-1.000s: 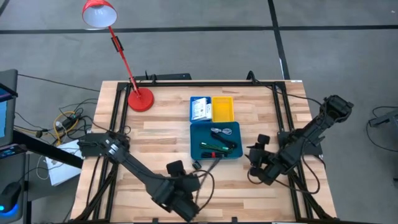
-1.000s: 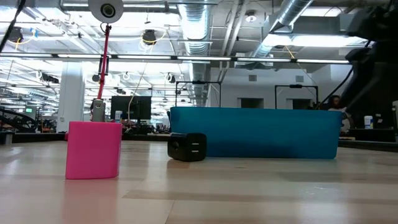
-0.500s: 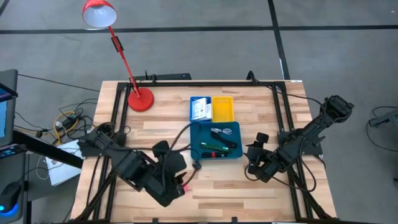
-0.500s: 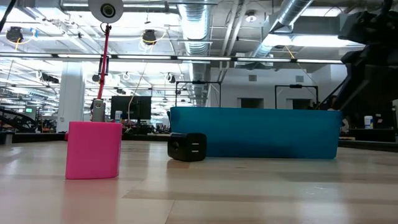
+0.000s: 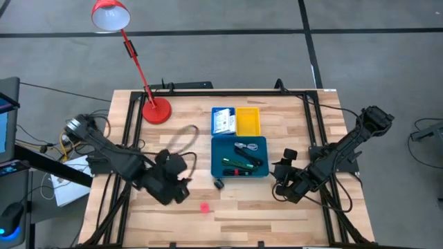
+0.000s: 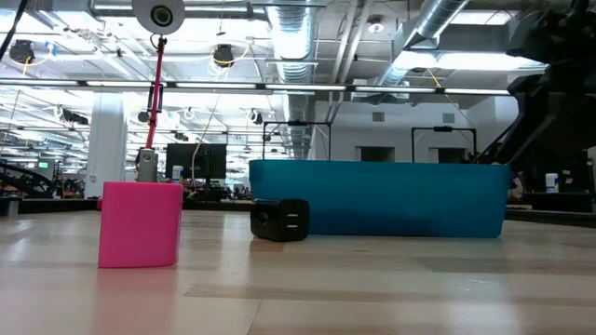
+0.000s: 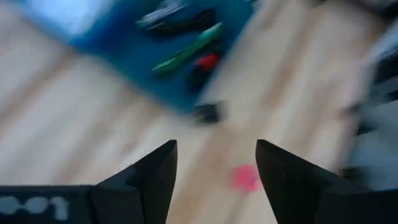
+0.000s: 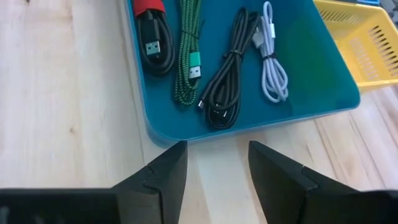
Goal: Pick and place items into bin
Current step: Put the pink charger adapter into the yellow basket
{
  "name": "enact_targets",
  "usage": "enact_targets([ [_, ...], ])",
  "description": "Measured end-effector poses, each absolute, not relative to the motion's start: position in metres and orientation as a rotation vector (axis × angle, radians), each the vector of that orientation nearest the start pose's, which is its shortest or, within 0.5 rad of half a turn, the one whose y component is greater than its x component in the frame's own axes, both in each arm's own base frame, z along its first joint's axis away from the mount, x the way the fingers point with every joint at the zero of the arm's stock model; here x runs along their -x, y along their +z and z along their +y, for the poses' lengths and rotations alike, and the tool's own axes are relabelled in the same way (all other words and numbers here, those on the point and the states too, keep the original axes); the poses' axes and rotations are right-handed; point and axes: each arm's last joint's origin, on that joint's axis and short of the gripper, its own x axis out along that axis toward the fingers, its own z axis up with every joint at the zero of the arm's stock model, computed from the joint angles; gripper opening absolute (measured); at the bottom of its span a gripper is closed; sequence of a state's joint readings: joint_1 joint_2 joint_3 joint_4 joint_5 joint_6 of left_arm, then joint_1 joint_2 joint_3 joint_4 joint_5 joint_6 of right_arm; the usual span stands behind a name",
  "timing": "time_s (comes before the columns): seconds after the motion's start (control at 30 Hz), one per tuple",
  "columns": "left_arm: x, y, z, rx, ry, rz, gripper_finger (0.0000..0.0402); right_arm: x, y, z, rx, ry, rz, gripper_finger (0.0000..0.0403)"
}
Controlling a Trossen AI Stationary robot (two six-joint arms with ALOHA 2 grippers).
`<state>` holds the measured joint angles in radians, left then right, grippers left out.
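The pink block stands on the wood near the table's near edge, also seen in the low view as the pink block and blurred in the left wrist view. The small black piece lies just in front of the teal tray. That tray holds several cables. A white packet lies in the small blue tray, with the yellow tray beside it. My left gripper is open, left of the block. My right gripper is open, right of the teal tray.
A red desk lamp stands with its base at the far left of the table. A dark metal frame runs along the table's sides. Bare wood lies between the two grippers, along the near edge.
My left arm has swung back from the near edge toward the table's left and a little toward the far side, uncovering the pink block in the high view. The block and the black piece have stayed in place.
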<state>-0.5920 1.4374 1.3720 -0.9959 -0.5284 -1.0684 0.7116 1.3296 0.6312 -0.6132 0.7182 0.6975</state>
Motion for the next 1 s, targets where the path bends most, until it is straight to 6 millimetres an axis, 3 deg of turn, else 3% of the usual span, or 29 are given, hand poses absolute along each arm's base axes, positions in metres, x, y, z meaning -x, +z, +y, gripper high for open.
enact_targets([
  [0.2, -0.248, 0.281, -0.147, 0.622, 0.166, 0.614, 0.0206, -0.17, 0.162, 0.118, 0.216, -0.343, 0.905, 0.0167],
  [0.37, -0.269, 0.247, -0.153, 0.652, 0.088, 0.742, 0.0206, -0.171, 0.161, 0.116, 0.223, -0.344, 0.914, 0.0164],
  [0.67, -0.309, 0.226, -0.166, 0.51, -0.028, 0.927, 0.0206, -0.172, 0.161, 0.115, 0.228, -0.342, 0.917, 0.0166],
  [0.77, -0.312, 0.219, -0.167, 0.426, -0.014, 0.997, 0.0206, -0.171, 0.161, 0.115, 0.231, -0.342, 0.92, 0.0164],
  [1.0, -0.314, 0.218, -0.169, 0.265, 0.016, 0.963, 0.0206, -0.171, 0.161, 0.116, 0.234, -0.339, 0.921, 0.0166],
])
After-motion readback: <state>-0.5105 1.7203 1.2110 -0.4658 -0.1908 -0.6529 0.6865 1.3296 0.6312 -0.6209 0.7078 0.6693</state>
